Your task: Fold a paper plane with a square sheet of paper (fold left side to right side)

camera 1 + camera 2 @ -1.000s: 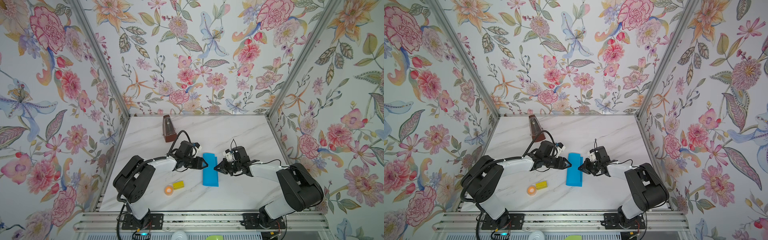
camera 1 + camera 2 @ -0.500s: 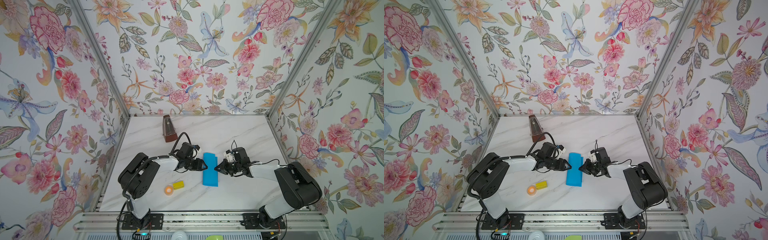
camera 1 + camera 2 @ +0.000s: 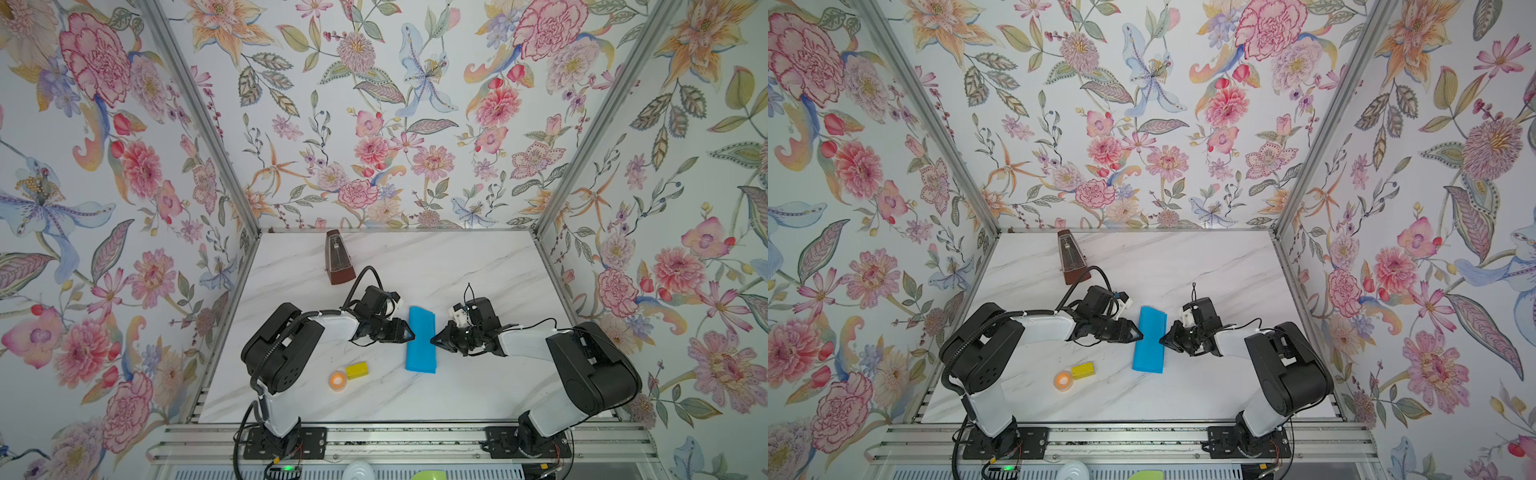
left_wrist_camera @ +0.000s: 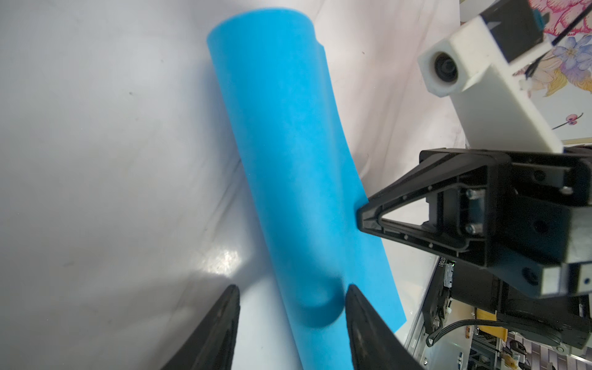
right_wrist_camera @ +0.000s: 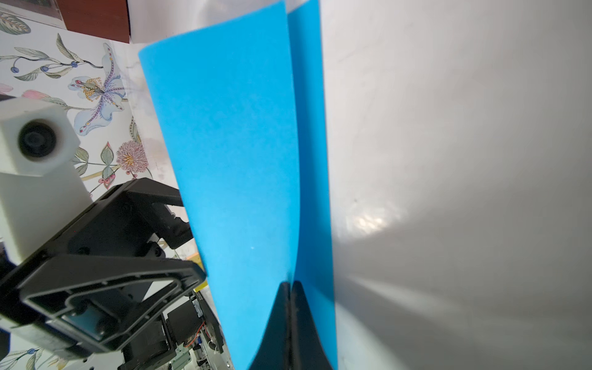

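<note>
Both top views show the folded sheet (image 3: 422, 340) unmoved on the desk (image 3: 478, 270), front-right of the metronome (image 3: 340, 259). The right end effector (image 5: 291, 283) stays clamped on its edges; the left end effector (image 4: 293, 288), jaws apart, still presses its fold.

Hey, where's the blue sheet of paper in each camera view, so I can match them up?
In a top view: square sheet of paper, folded, just below centre.
In a top view: same place, below centre.
Left wrist: bowed strip through the middle.
Right wrist: fills the centre.
Shared landmark: right gripper, tip at its edge.
</note>
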